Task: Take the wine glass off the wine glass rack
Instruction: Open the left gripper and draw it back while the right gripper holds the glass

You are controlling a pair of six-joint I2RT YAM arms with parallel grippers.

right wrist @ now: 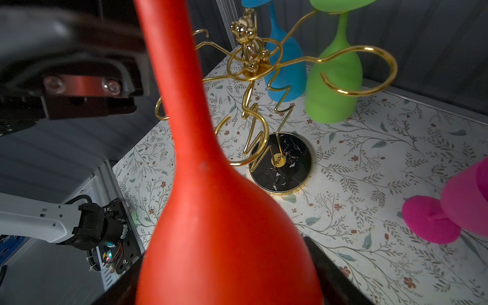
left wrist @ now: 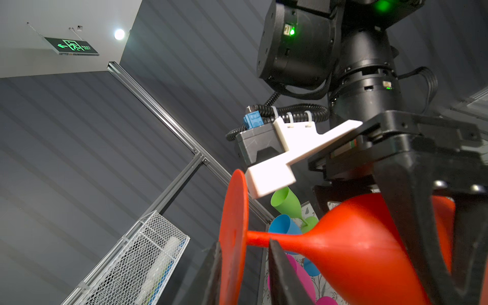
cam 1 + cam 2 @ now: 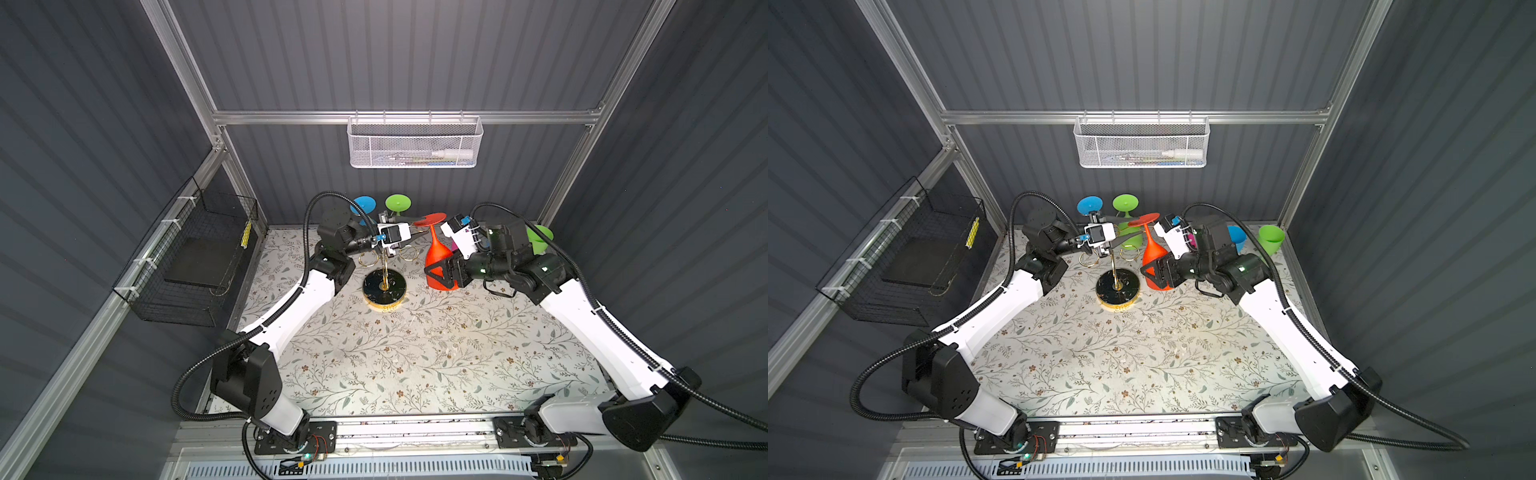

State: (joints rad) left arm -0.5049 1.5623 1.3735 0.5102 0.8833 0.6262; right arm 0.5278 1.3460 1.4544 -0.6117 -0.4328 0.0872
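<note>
A green exit sign (image 2: 71,46) with arrow and running figure hangs at the ceiling in the left wrist view; its small characters are unreadable. The left arm reaches level over the wine glass rack (image 3: 384,289), the left pincer (image 2: 244,247) apart, its fingers straddling the foot of the red wine glass (image 3: 435,251). That glass is inverted, foot up, just right of the rack's loops. The bent right arm's right pincer (image 3: 441,274) is clamped on its bowl.

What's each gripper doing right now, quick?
Left gripper: open, jaws astride the foot of the red wine glass, not clamped.
Right gripper: shut on the red wine glass, at its bowl.
</note>
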